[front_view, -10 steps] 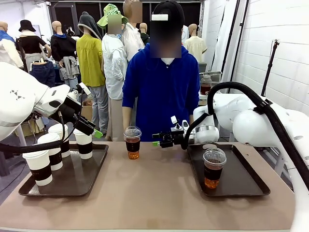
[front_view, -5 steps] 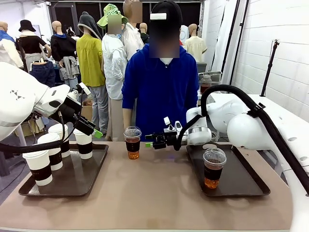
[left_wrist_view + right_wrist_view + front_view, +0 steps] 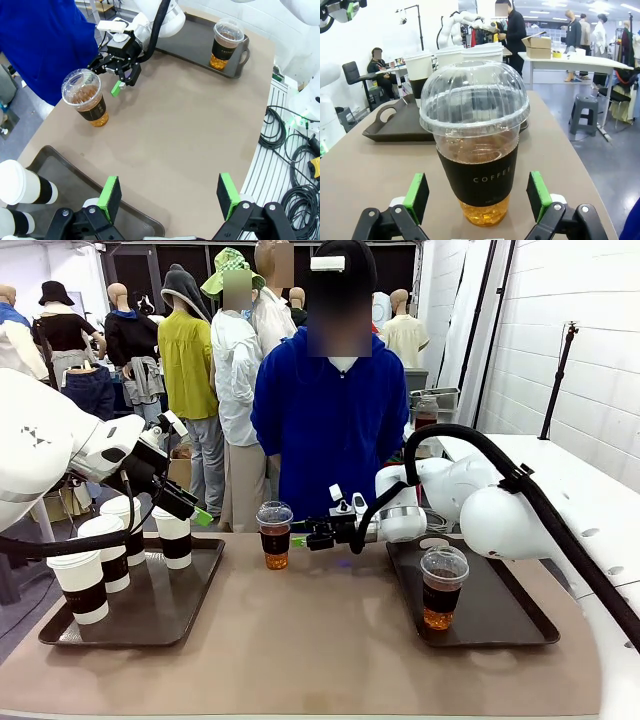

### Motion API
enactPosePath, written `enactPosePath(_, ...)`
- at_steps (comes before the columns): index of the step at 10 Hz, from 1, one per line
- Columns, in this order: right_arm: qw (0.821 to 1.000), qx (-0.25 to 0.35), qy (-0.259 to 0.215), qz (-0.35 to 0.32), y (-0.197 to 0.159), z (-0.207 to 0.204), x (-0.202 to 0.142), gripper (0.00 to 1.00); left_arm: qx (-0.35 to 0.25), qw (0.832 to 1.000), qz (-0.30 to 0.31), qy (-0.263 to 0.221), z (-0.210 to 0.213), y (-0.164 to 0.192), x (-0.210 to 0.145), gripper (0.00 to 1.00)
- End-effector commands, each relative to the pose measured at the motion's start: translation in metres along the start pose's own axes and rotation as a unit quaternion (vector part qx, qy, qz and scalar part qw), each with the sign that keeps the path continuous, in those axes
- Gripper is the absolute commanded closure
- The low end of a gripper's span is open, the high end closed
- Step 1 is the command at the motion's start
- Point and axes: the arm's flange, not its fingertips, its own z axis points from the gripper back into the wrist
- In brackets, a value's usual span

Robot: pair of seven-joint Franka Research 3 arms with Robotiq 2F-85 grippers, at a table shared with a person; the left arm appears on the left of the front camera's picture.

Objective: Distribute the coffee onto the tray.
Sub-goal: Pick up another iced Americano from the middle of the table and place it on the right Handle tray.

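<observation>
A clear dome-lidded cup (image 3: 476, 150), its dark band printed "COFFEE", stands on the table (image 3: 320, 640) just ahead of the right gripper (image 3: 312, 537), fingers spread apart.

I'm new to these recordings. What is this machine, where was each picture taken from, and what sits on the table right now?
Two white robot arms work at a brown table, with a person in blue standing at the far side. The front picture looks across the table from between the arms. The other two come from cameras on each arm's wrist, looking along its green-tipped fingers.

On the left tray stand four white paper cups. The right tray holds one clear domed cup of dark drink. A second clear cup stands on the bare table between the trays.

The right gripper is open beside that second cup, its fingertips just short of it. The left gripper is open above the left tray. Nothing is held.
</observation>
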Motion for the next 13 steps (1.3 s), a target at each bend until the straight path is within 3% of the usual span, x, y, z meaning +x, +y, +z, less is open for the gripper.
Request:
enactPosePath(1,1.0,0.004,0.012,-0.01,-0.012,-0.009,0.004,0.0,-0.007,1.0,-0.005,-0.005,-0.001,0.003,-0.002,0.0)
enactPosePath(13,0.998,0.051,0.021,-0.016,-0.025,-0.05,0.005,0.0,-0.007,1.0,-0.005,-0.005,-0.001,0.003,-0.002,0.0)
